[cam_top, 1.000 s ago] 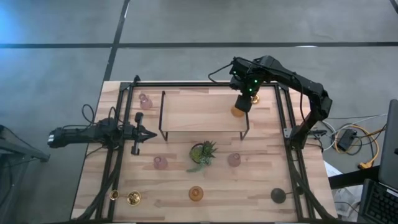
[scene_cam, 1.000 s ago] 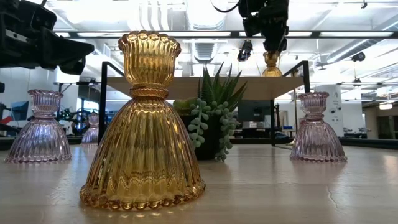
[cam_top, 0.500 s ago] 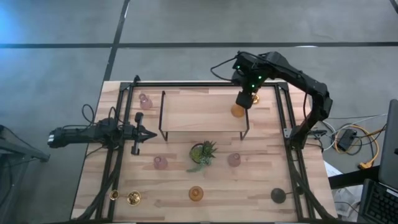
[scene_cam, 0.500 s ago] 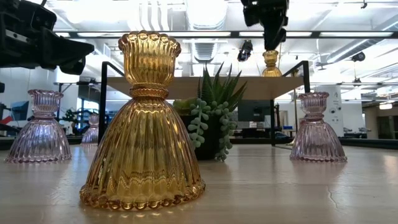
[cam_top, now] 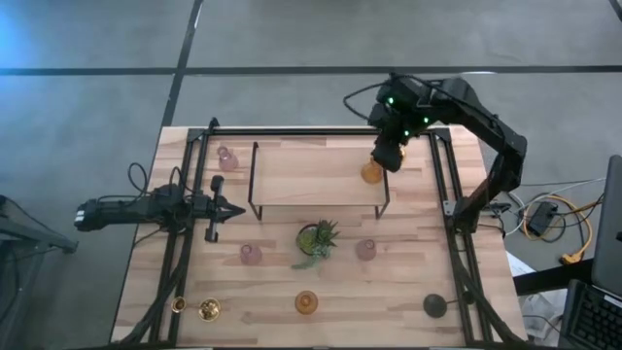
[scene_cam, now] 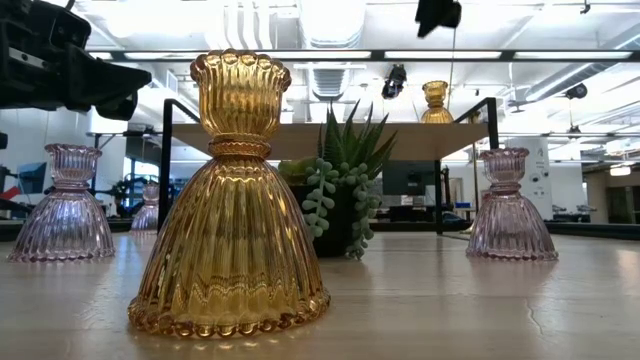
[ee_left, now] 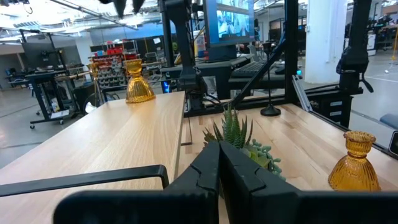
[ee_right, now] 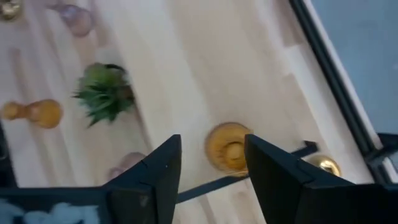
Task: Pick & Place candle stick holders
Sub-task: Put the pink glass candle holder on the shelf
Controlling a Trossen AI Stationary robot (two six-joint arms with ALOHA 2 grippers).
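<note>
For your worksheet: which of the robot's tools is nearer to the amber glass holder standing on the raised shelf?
The right. The right tool hangs open just above the amber glass holder on the raised shelf, clear of it. The left tool waits shut at the table's left side, beyond the shelf's far end.

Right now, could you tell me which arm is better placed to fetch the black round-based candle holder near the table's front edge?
Probably the right. The black round-based candle holder stands on the right arm's side; the right gripper is open and empty above the shelf, while the left gripper waits across the table.
</note>
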